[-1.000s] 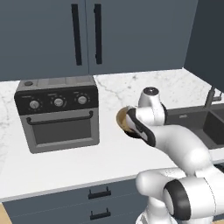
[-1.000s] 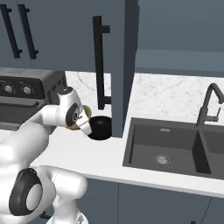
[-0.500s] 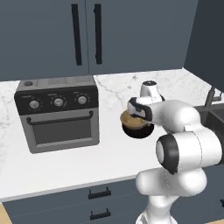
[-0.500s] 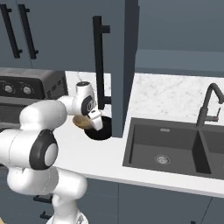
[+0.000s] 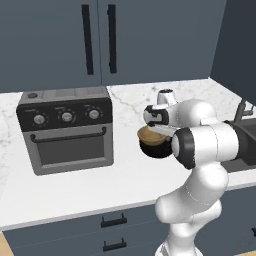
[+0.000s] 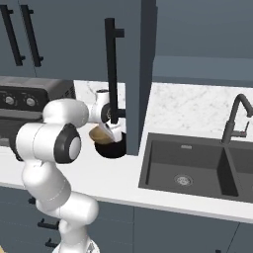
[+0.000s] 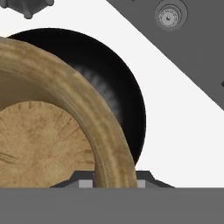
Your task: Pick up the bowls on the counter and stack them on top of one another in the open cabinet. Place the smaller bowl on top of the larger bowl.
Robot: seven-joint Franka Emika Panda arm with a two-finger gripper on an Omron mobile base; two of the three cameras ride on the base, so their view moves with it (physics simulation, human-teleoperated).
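Observation:
My gripper is shut on the rim of the tan wooden bowl, holding it tilted just above the glossy black bowl. The black bowl rests on the white marble counter. From the right base, the wooden bowl hangs at the gripper over the black bowl, just left of the open cabinet's door. The cabinet shelf lies above and to the right. In the hand view, the wooden bowl's rim passes between my fingertips, and the black bowl lies behind it.
A black toaster oven stands on the counter to the left. The dark double sink with its black faucet lies to the right. The door's long bar handle hangs close beside my wrist. Closed wall cupboards line the back.
The arm has folded, its elbow rising and swinging forward while the wrist turned. The wooden bowl stayed in the grip and shifted slightly, now over the black bowl.

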